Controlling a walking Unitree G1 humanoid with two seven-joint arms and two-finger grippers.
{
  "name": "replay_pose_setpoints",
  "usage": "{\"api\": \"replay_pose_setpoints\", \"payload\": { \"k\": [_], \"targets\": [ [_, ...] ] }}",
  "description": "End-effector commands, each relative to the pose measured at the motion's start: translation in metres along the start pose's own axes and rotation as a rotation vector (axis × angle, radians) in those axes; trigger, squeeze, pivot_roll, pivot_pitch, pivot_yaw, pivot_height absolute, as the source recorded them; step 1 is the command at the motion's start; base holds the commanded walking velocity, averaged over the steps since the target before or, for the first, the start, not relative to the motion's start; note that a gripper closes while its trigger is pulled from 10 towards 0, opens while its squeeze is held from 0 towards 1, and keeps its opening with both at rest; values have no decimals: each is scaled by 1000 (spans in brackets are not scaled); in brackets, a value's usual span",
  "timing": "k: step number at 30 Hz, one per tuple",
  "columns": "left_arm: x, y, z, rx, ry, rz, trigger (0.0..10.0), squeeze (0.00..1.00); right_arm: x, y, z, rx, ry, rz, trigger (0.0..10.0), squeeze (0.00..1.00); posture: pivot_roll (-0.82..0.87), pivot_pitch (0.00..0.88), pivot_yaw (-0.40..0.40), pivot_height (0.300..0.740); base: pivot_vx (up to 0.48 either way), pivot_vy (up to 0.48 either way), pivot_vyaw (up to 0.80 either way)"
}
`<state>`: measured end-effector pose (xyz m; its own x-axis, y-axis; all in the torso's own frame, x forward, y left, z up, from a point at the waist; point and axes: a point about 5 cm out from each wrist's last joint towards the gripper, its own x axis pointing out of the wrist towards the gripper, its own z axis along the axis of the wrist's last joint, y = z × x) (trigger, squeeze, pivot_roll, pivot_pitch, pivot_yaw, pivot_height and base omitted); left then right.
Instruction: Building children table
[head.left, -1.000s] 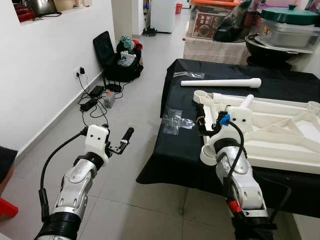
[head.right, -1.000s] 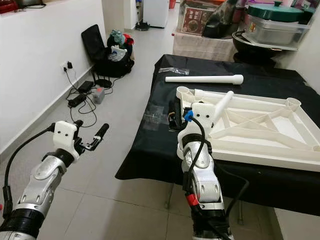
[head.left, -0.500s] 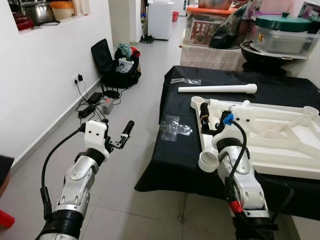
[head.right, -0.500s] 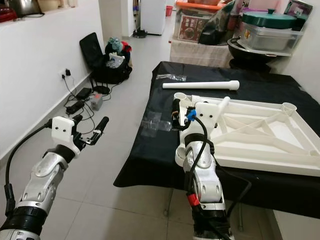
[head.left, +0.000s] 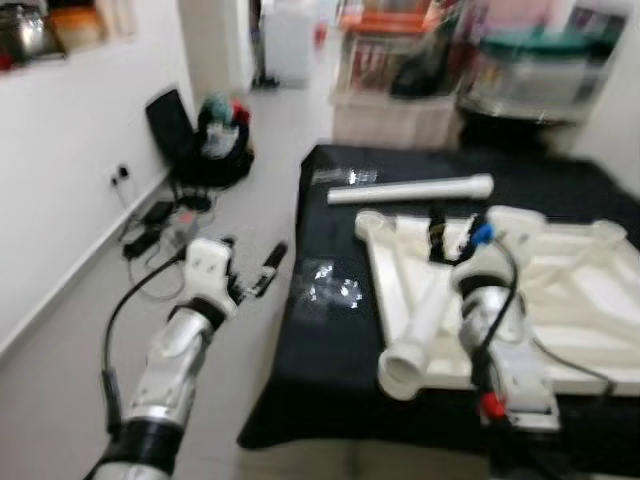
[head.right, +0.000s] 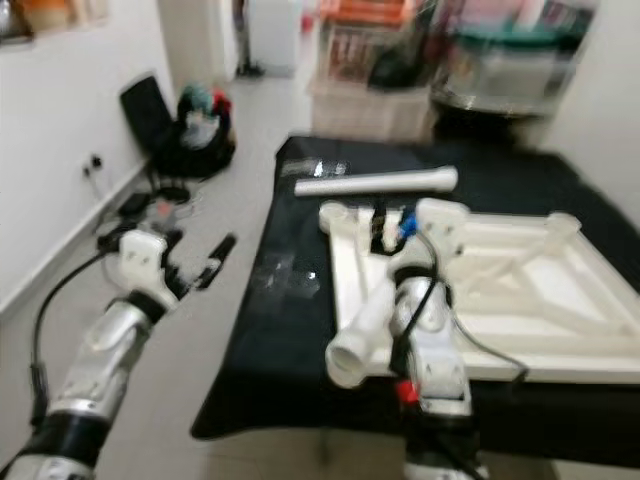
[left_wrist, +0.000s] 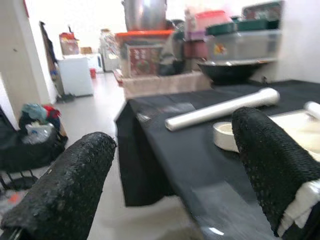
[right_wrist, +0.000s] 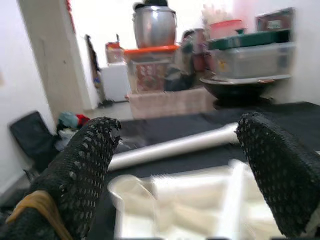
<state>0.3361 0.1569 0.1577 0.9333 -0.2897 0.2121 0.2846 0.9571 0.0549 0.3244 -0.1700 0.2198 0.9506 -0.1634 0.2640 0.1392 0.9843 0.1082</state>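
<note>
Evidently assembly is barely begun: the white tabletop lies upturned on the black table, 1 leg loose beyond it, another unfitted; both claws, left and right, are spread, empty.

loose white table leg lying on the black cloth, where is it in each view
Left eye view: long white plastic table leg, upper middle, behind the white tabletop frame.
Right eye view: upper middle.
Left wrist view: between the fingers, right of centre.
Right wrist view: across the centre.
Shared landmark: the black tablecloth it lies on.
</note>
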Motion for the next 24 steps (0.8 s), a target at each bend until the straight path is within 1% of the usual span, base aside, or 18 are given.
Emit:
{"api": "replay_pose_setpoints", "payload": {
  "k": [1, 4, 6, 8, 10, 11, 12, 13, 14, 15, 18, 19, 21, 23, 24],
  "targets": [
    [-6, 11, -4, 9, 22, 37, 10000, 0, -2, 9, -6, 18, 38, 23, 10000, 0, 41, 0, -61, 740, 360, 0, -756],
    [-6, 9, -3, 8, 19, 35, 10000, 0, -2, 7, -6, 18, 30, 19, 10000, 0, 50, 0, -65, 740, 363, 0, -760],
    [-6, 9, -3, 8, 16, 34, 10000, 0, -2, 6, -7, 14, 41, 21, 10000, 0, 52, 0, -64, 740, 360, 0, 0],
    [-8, 11, -3, 12, 20, 37, 10000, 0, -2, 6, -8, 15, 44, 23, 10000, 0, 50, 0, -63, 740, 322, 0, -756],
    [-9, 13, -5, 15, 29, 43, 10000, 0, -1, 7, -7, 11, 41, 30, 10000, 0, 45, 0, -64, 740, 0, 0, 0],
    [-9, 14, -5, 23, 35, 48, 10000, 0, 1, 9, -6, 21, 60, 40, 10000, 0, 42, 0, -63, 740, 0, 0, 0],
    [-8, 14, -6, 27, 40, 51, 10000, 0, 4, 10, -7, 26, 97, 43, 10000, 0, 38, 0, -63, 740, 0, 0, -800],
    [-8, 14, -6, 27, 40, 51, 10000, 0, 4, 10, -7, 26, 97, 43, 10000, 0, 38, 0, -63, 740, 0, 0, -800],
    [-6, 13, -6, 30, 42, 52, 10000, 0, 6, 10, -6, 31, 121, 48, 10000, 0, 35, 0, -66, 740, 0, 0, -800],
    [-5, 12, -7, 29, 42, 54, 10000, 0, 9, 13, -5, 41, 164, 88, 10000, 0, 39, 0, -74, 740, 0, 0, 0],
    [-4, 10, -7, 28, 43, 55, 10000, 0, 10, 15, -5, 46, 191, 117, 10000, 0, 39, 0, -74, 740, 0, 0, 0],
    [-5, 10, -8, 30, 49, 56, 10000, 0, 13, 22, -3, 104, 270, 195, 10000, 0, 46, 0, -85, 740, 0, 0, 0],
    [-5, 10, -8, 30, 49, 56, 10000, 0, 13, 22, -3, 104, 270, 195, 10000, 0, 46, 0, -85, 740, 0, 0, 0],
    [-7, 11, -10, 36, 60, 59, 10000, 0, 16, 32, -3, 176, 373, 275, 10000, 0, 38, 0, -91, 740, 0, 0, 0],
    [-7, 11, -11, 39, 64, 61, 10000, 0, 16, 34, -3, 195, 410, 299, 10000, 0, 38, 0, -91, 740, 0, 0, 0]
  ]
}}
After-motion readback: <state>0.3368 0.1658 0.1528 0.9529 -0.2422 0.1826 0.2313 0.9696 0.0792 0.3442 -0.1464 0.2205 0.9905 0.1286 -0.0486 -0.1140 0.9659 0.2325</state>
